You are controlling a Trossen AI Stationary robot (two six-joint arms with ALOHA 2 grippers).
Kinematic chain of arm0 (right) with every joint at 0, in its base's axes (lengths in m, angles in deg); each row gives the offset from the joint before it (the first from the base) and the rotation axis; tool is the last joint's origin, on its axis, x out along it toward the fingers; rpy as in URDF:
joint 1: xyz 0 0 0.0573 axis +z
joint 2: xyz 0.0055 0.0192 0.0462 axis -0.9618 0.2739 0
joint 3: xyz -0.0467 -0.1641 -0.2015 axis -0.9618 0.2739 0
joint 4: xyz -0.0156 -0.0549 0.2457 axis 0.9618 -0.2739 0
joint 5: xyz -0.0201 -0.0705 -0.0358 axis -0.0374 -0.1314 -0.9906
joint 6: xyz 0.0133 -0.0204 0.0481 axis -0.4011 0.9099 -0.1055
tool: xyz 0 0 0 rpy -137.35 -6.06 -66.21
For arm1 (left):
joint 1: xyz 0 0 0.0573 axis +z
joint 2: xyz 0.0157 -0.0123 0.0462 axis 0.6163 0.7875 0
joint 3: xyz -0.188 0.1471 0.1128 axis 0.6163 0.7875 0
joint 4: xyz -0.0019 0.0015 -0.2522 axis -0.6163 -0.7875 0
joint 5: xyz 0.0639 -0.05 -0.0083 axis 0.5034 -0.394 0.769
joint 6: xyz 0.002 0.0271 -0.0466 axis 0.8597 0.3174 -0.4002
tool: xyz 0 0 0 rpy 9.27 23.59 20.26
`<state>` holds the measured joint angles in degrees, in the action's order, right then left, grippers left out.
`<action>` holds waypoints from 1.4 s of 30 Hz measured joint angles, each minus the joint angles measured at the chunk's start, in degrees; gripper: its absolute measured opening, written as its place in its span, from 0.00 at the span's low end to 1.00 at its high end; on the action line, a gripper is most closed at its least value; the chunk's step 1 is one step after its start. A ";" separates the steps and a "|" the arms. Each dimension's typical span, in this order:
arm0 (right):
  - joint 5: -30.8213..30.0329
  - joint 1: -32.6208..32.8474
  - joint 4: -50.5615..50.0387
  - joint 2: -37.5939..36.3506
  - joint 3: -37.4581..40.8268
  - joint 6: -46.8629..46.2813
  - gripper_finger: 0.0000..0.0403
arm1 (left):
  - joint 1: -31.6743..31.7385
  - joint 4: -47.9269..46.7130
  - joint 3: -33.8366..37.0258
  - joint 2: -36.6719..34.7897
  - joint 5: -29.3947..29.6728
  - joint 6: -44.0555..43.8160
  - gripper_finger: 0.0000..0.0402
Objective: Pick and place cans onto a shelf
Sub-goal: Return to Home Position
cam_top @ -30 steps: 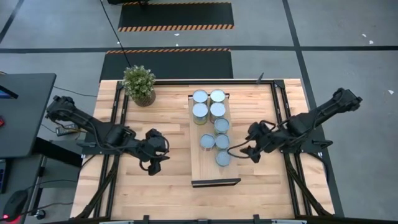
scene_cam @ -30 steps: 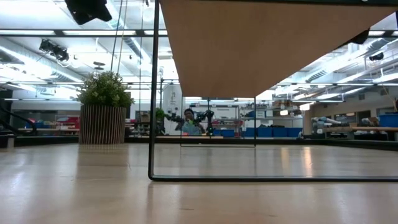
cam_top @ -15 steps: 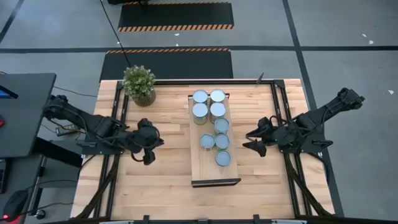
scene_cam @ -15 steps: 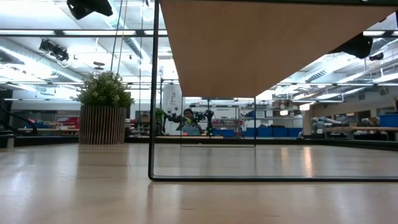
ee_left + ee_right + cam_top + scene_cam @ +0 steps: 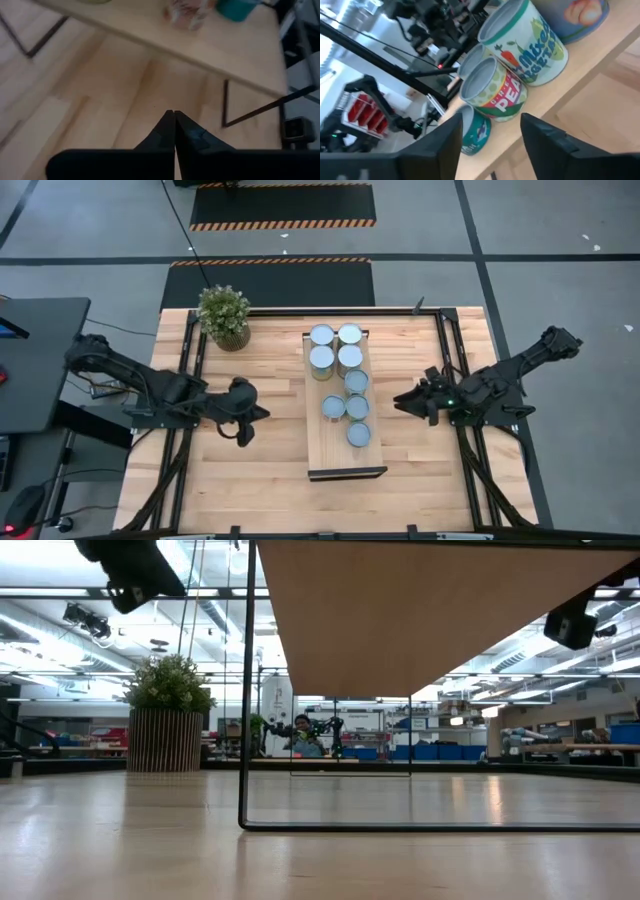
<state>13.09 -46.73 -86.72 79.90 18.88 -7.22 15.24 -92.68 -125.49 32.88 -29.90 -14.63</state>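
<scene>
Matte-black arms (image 5: 150, 385), chunky rounded joints; left gripper (image 5: 173, 114) and right gripper (image 5: 491, 121) with flat dark fingers (image 5: 545, 145).

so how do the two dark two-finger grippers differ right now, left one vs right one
The left gripper has its fingers pressed together; the right gripper has its fingers apart. The left gripper hangs over the wooden tabletop on the left side of the long light-wood shelf, the right gripper on the shelf's right side. The left wrist view looks down at the tabletop, the right one faces labelled cans. Both hold nothing and touch no can.
</scene>
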 joint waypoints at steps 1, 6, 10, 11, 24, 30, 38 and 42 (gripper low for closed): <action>-0.15 -0.01 0.06 -0.85 0.22 0.07 0.50 | 0.24 -0.19 0.85 -0.84 0.18 -0.33 0.01; -2.95 0.01 0.13 -5.29 0.58 3.35 0.45 | 2.16 3.54 4.87 -6.47 2.20 -1.60 0.01; -5.49 -0.01 0.27 -8.30 0.58 6.91 0.44 | 3.95 9.11 9.88 -10.64 3.26 -2.30 0.01; -5.58 0.00 0.21 -8.86 0.58 7.60 0.44 | 4.47 10.73 11.53 -11.62 3.42 -3.02 0.01; -12.24 -0.17 -9.48 -17.89 0.58 9.98 0.23 | 12.34 21.52 26.32 -25.83 3.48 -7.83 0.01; -14.46 -0.53 -14.09 -22.91 0.58 10.73 0.08 | 15.72 21.38 29.83 -32.81 3.01 -9.11 0.01; -15.75 -1.00 -20.05 -29.97 0.45 10.86 0.02 | 17.74 20.60 34.48 -41.25 2.81 -11.80 0.00; -16.37 -0.98 -22.26 -29.92 0.61 9.15 0.01 | 18.01 20.66 36.65 -44.39 2.63 -13.70 0.00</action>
<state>-3.28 -47.71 -108.99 49.98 19.49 1.93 33.25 -72.02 -88.84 -11.50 -27.27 -28.33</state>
